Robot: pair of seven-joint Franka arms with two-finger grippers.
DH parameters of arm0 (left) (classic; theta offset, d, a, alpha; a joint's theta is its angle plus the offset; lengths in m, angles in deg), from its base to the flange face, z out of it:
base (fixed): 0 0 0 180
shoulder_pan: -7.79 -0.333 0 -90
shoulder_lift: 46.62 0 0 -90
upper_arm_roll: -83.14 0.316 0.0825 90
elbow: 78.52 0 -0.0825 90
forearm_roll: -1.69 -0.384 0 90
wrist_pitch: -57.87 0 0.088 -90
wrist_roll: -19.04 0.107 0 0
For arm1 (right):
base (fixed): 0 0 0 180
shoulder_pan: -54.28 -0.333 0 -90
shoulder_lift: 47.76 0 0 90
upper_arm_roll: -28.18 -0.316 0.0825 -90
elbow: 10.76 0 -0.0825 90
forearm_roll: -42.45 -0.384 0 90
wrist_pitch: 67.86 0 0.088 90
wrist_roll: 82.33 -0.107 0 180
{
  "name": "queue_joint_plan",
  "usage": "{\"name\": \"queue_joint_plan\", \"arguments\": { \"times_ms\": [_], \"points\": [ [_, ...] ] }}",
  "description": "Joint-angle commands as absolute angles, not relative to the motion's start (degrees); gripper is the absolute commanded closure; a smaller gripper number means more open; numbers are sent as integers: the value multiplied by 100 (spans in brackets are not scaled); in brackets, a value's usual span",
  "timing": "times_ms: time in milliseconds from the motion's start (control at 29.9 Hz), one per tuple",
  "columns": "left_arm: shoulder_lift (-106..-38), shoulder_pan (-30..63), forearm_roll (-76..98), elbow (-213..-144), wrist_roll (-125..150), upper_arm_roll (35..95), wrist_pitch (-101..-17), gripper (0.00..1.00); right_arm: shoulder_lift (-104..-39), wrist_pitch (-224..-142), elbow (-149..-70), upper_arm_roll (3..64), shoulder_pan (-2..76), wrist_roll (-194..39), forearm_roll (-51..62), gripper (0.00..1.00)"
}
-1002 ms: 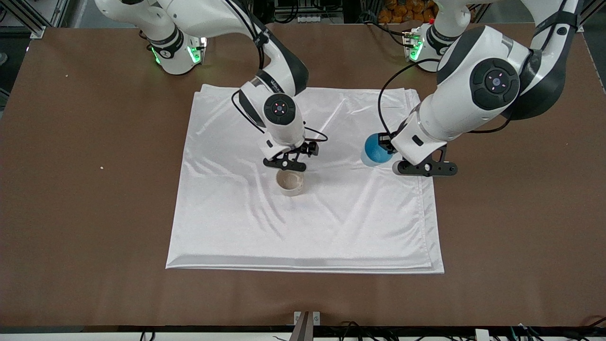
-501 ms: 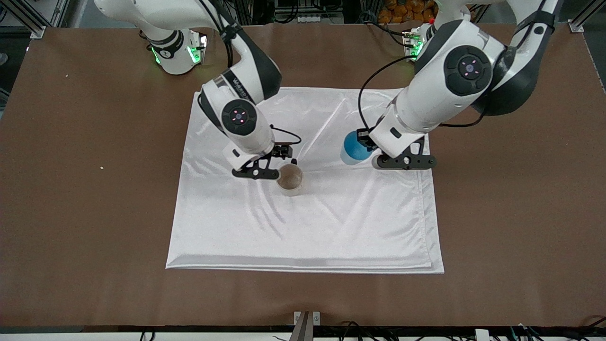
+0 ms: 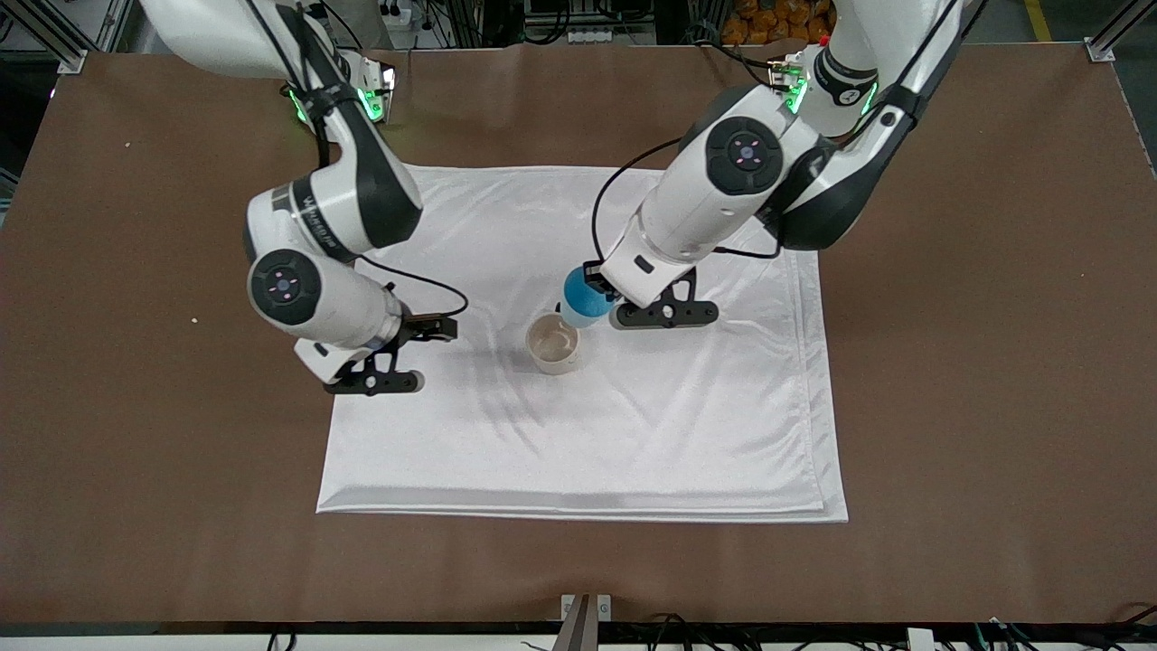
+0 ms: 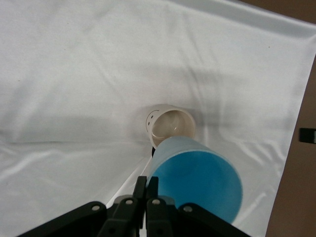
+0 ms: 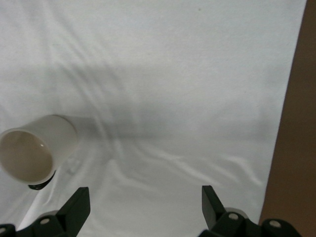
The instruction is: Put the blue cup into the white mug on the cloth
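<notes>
The white mug (image 3: 553, 344) stands upright and empty on the middle of the white cloth (image 3: 633, 434). My left gripper (image 3: 613, 306) is shut on the rim of the blue cup (image 3: 586, 298) and holds it tilted in the air, just over the mug's rim on the side toward the left arm. In the left wrist view the fingers (image 4: 144, 190) pinch the cup's wall (image 4: 197, 177), with the mug (image 4: 170, 126) below. My right gripper (image 3: 372, 383) is open and empty over the cloth's edge toward the right arm's end. Its wrist view shows the mug (image 5: 34, 150) beside it.
The cloth lies on a brown table (image 3: 994, 362), with bare brown surface all round it. The cloth is wrinkled around the mug (image 5: 173, 74). The arm bases stand along the table's edge farthest from the front camera.
My left gripper has carried the blue cup across the cloth to just beside and over the mug. My right gripper has drawn away from the mug toward the right arm's end of the cloth.
</notes>
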State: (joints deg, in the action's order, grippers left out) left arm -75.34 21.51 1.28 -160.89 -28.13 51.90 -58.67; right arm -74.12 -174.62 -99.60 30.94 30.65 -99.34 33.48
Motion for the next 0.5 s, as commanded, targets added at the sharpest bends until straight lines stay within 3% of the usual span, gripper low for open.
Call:
{"name": "queue_joint_plan", "arguments": {
  "times_ms": [0,468],
  "points": [
    [-7817,2756,-191,-15991,-3202,5597,-6165,100,-7369,-17412,-10076,3020,3608,-9289,3340,0],
    [-8282,3952,-209,-15982,-3193,6749,-6710,100,-7351,-17394,-10156,3020,4540,-8409,3727,0]
  ]
}}
